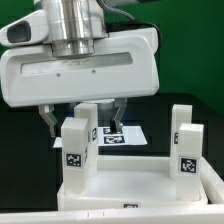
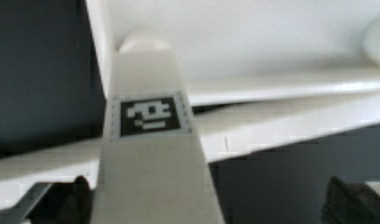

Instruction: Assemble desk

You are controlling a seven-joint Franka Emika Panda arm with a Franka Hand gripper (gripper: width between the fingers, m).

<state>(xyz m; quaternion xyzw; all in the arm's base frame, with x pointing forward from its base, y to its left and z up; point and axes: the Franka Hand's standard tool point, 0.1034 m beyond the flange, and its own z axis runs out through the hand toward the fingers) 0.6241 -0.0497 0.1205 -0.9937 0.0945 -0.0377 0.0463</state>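
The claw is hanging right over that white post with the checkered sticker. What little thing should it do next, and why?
Probably close the fingers on the leg. In the wrist view the gripper is open, its dark fingertips standing apart on either side of the leg without touching it. In the exterior view that leg stands upright on the desk top, so it looks lined up for a grasp.

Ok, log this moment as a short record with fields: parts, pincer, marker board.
desk top: white slab, lying flat in the foreground
legs on it: four upright, two on the exterior view's left, two on its right
pincer: open, fingers either side of a left leg's top, contact not clear
marker board: flat on the table behind
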